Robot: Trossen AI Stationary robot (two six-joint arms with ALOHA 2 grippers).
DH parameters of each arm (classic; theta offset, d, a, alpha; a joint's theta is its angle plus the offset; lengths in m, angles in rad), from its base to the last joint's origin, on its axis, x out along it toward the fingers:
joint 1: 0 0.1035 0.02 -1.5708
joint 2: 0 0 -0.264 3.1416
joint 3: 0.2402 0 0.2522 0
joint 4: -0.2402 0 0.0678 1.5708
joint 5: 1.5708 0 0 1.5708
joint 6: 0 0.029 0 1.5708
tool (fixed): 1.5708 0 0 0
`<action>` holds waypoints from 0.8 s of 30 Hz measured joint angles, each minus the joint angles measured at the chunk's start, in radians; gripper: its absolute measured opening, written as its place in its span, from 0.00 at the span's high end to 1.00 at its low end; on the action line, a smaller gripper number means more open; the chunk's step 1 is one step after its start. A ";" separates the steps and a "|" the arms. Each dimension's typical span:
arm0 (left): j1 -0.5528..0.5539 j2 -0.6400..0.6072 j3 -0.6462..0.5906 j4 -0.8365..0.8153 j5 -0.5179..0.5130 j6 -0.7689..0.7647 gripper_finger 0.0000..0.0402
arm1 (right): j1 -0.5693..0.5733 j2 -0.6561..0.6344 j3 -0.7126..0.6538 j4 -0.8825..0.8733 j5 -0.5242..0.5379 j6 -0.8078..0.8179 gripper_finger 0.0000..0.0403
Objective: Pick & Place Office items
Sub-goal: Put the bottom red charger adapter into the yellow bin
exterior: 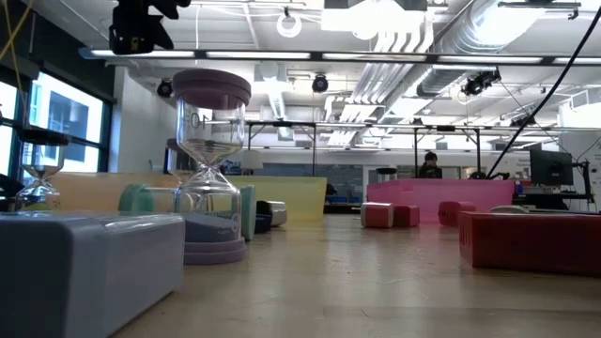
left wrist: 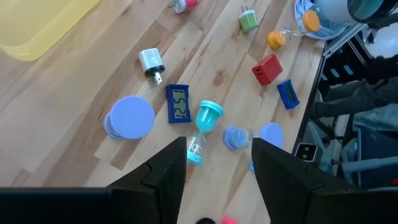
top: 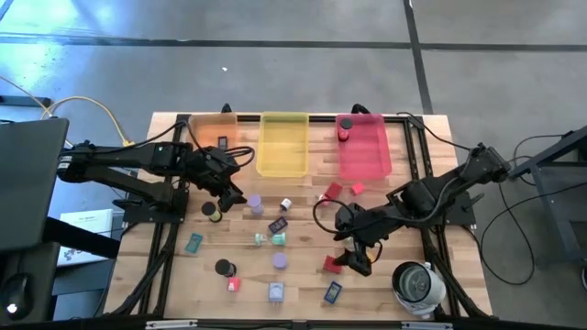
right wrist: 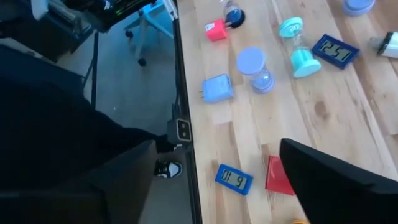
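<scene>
Office items, small colourful sand timers, plug cubes and little digital clocks (left wrist: 178, 102), lie scattered across the wooden counter (top: 303, 197). Right claw (top: 359, 261) gapes empty beside a red block (right wrist: 278, 177); left claw (left wrist: 217, 163) hangs part-open, empty, above a teal hourglass (left wrist: 203, 130).

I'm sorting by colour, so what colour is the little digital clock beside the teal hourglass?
Blue, with a pale display. The digital clock shows best in the left wrist view, beside the teal hourglass.

Three trays (top: 283, 147) sit side by side along the table's (top: 303, 229) far edge. The office items (top: 275, 240) lie scattered mid-table. A round device (top: 419, 286) stands at the near right corner.
</scene>
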 joint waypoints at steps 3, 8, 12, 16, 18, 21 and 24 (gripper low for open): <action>-0.019 0.000 0.000 0.000 -0.012 -0.036 0.56 | 0.010 0.000 0.000 0.000 -0.046 -0.027 0.05; -0.064 0.000 0.000 0.000 -0.030 -0.043 0.56 | 0.034 0.000 0.000 0.023 -0.009 0.023 0.04; -0.103 0.000 0.000 0.000 -0.054 -0.088 0.56 | 0.056 0.000 0.001 0.061 0.011 0.045 0.07; -0.141 0.000 0.000 0.000 -0.059 -0.149 0.56 | 0.062 0.033 0.003 -0.041 0.053 0.048 0.10; -0.170 0.000 0.000 0.001 -0.082 -0.182 0.56 | 0.061 0.065 0.002 -0.138 0.069 0.049 0.10; -0.217 0.000 0.000 0.001 -0.137 -0.230 0.56 | 0.053 0.119 0.002 -0.213 0.080 0.058 0.11; -0.268 0.000 0.000 0.000 -0.197 -0.266 0.56 | 0.052 0.180 0.002 -0.233 0.083 0.024 0.11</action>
